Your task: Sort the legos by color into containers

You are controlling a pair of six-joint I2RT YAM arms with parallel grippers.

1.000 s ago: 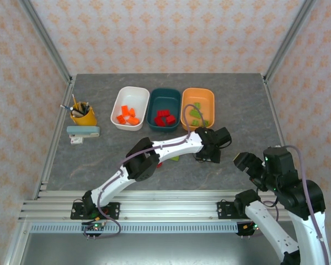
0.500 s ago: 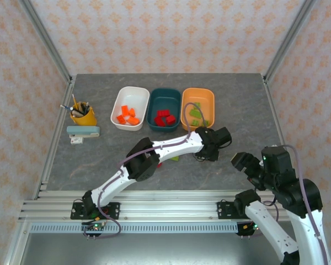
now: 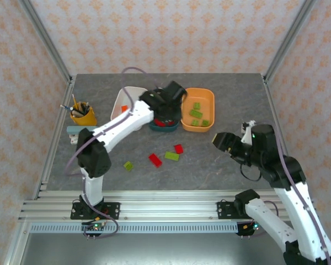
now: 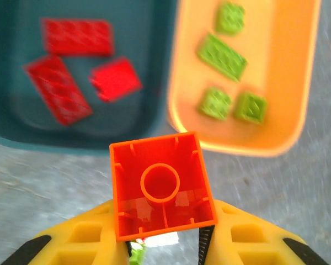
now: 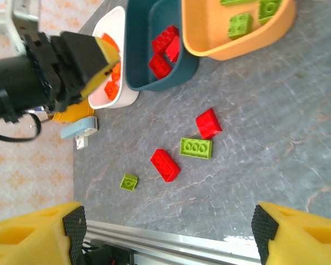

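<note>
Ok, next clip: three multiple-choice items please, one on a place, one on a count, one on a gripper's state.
1. The tubbed lime green plastic bricks lie in: A the white tub; B the dark teal tub; C the orange rounded plastic tub.
2. Loose bricks on the grey table: A two; B four; C seven.
3. The left gripper is: A open; B shut on an orange square brick; C shut on a green brick.
Key: C, green bricks lie inside it; B, two red and two green lie loose; B, the brick sits clamped in it.
</note>
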